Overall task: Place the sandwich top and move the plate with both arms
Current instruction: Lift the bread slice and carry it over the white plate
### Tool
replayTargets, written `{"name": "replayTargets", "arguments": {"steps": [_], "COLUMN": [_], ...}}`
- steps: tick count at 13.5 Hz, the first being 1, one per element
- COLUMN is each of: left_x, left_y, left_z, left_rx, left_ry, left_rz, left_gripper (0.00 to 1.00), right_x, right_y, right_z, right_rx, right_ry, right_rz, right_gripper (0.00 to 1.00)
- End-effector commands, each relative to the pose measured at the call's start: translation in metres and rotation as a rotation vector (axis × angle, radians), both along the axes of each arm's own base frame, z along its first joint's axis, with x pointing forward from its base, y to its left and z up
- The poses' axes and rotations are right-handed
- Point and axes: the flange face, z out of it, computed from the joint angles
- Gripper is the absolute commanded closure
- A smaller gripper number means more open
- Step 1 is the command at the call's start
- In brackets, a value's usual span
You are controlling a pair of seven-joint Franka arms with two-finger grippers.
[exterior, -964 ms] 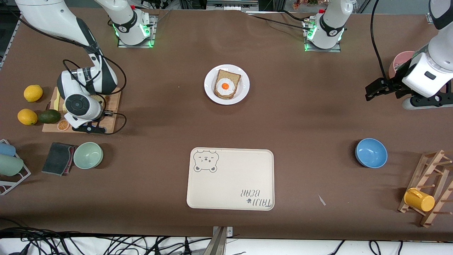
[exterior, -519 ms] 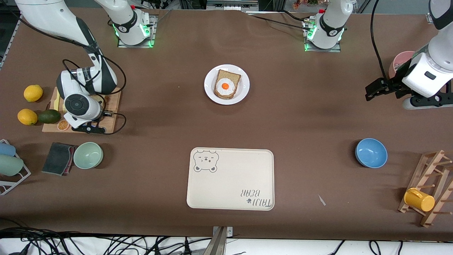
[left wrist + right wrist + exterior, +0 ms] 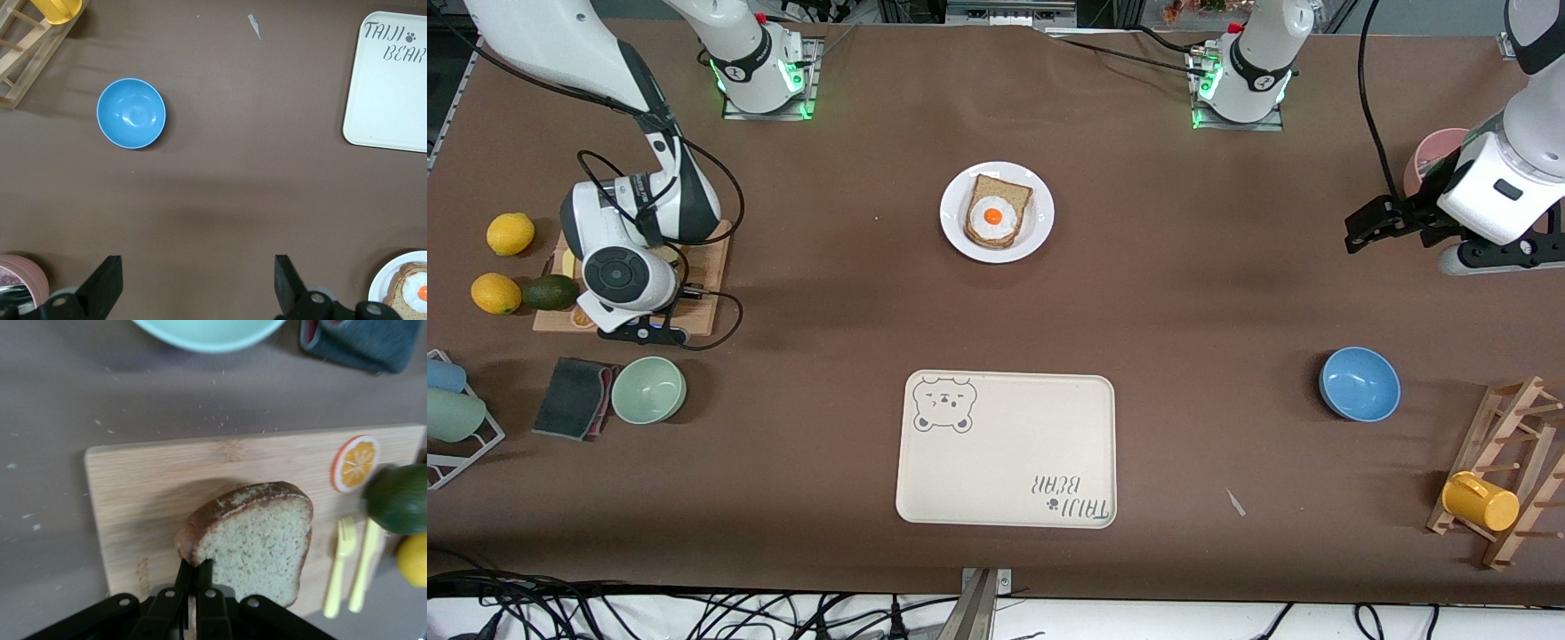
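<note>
The sandwich top (image 3: 257, 543), a speckled tan slice with dark crust, is pinched at one edge by my right gripper (image 3: 195, 568) and hangs tilted just above a wooden cutting board (image 3: 147, 487). In the front view the right arm's wrist (image 3: 615, 276) hides the slice over the board (image 3: 710, 267). The white plate (image 3: 1042, 194) stands mid-table near the arms' bases and holds a bread slice with a fried egg (image 3: 993, 216). Its rim also shows in the left wrist view (image 3: 381, 283). My left gripper (image 3: 198, 283) is open and empty over bare table at the left arm's end (image 3: 1371, 228).
Two lemons (image 3: 510, 233), an avocado (image 3: 551, 292), a green bowl (image 3: 648, 389) and a grey cloth (image 3: 574, 397) lie round the board. The cream bear tray (image 3: 1014, 453) lies nearer the camera. A blue bowl (image 3: 1359, 383), a pink cup (image 3: 1430, 156) and a wooden rack (image 3: 1507, 462) are at the left arm's end.
My right arm's wrist has shifted slightly toward its end of the table over the cutting board. The left arm has not moved.
</note>
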Motion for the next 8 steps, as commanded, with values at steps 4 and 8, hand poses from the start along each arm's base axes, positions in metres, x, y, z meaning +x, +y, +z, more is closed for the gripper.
{"name": "replayTargets", "arguments": {"steps": [4,8], "left_x": [0.002,0.002], "left_y": [0.001,-0.001], "left_z": [0.005,0.005], "left_rx": [0.022,0.021], "left_ry": [0.003,0.003], "left_rz": [0.010,0.007], "left_gripper": [0.00,0.00], "right_x": [0.028,0.020], "right_y": [0.109,0.220], "right_z": [0.071,0.099], "right_rx": [0.027,0.160], "right_ry": [0.014,0.067], "right_rz": [0.034,-0.007], "right_gripper": [1.00,1.00]}}
